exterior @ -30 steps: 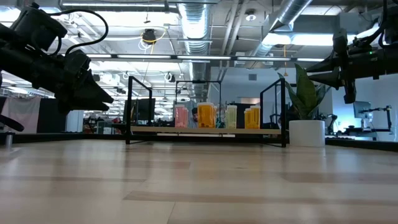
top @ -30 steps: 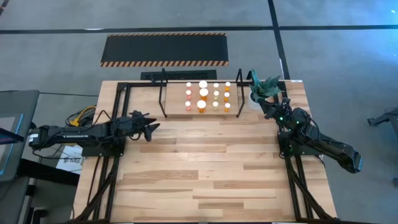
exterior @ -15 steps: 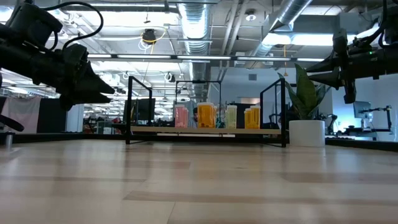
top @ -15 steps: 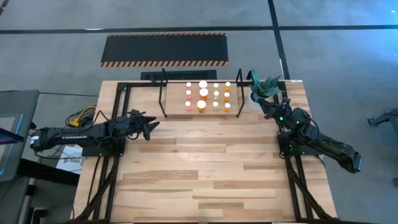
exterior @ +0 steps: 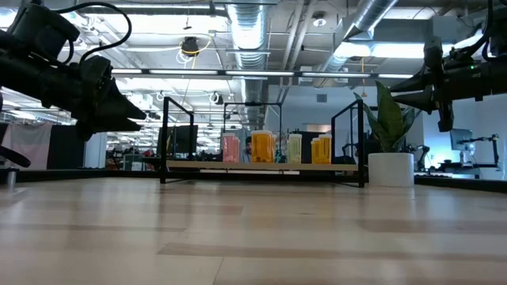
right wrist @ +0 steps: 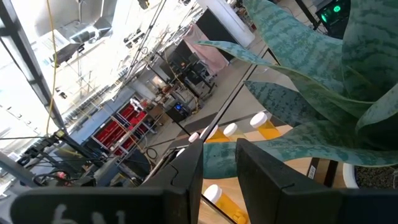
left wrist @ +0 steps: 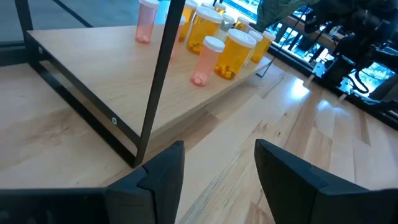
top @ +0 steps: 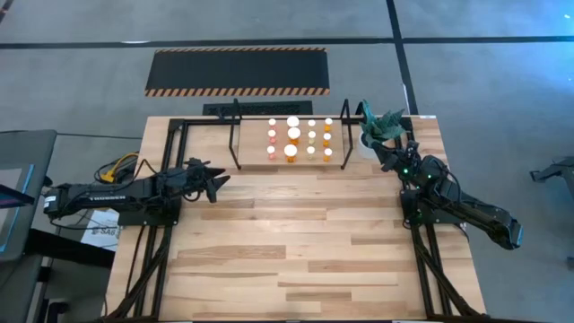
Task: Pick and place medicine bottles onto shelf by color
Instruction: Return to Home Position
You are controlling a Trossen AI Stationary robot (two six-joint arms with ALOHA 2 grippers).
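Note:
Several medicine bottles (top: 293,136) with white caps stand upright on the wooden shelf (top: 254,148) at the table's far middle, in rows by colour: pinkish (exterior: 230,148), orange (exterior: 262,147), pale (exterior: 295,148), amber (exterior: 321,150). My left gripper (top: 218,184) hovers open and empty left of the shelf's near left corner (left wrist: 134,155); pinkish and orange bottles (left wrist: 214,56) show beyond its fingers. My right gripper (top: 381,152) hovers narrowly open and empty beside the plant, right of the shelf.
A white pot (exterior: 390,169) with a green plant (top: 381,121) stands just right of the shelf, its leaves (right wrist: 311,93) close before my right gripper. A black rod frame (top: 179,135) runs along the table's far and side edges. A hazard-striped black mat (top: 238,72) lies beyond the table.
My left gripper has risen a little above the table, staying open. The bottles and my right gripper have kept still.

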